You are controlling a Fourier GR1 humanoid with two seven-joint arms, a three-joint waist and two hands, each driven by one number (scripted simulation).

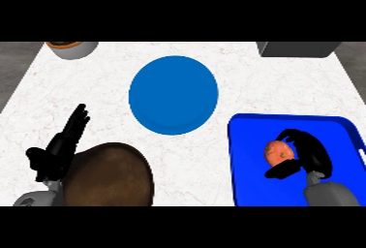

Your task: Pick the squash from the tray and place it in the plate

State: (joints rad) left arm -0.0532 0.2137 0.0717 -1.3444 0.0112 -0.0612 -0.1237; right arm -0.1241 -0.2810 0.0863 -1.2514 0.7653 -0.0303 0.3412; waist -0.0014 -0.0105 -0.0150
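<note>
the white marbled counter carries everything, and on it, at the near right, sits the shallow bright-blue rectangular tray with a raised rim; up and to the left of it, near the counter's middle, lies the round flat blue plate, bare inside. a big brown rounded object sits at the near left, its kind unclear. the black left hand rests beside it, fingers straight and open, holding nothing. the black right hand is inside the tray, fingers and thumb curled round the small orange-pink squash, which shows on the hand's left side, within the tray's bounds; whether it is off the floor i cannot tell. the coming move seems to turn on this: the plate lies up-left of the held squash, across the tray's left rim, so the right hand is the nearer one to carry it.
</note>
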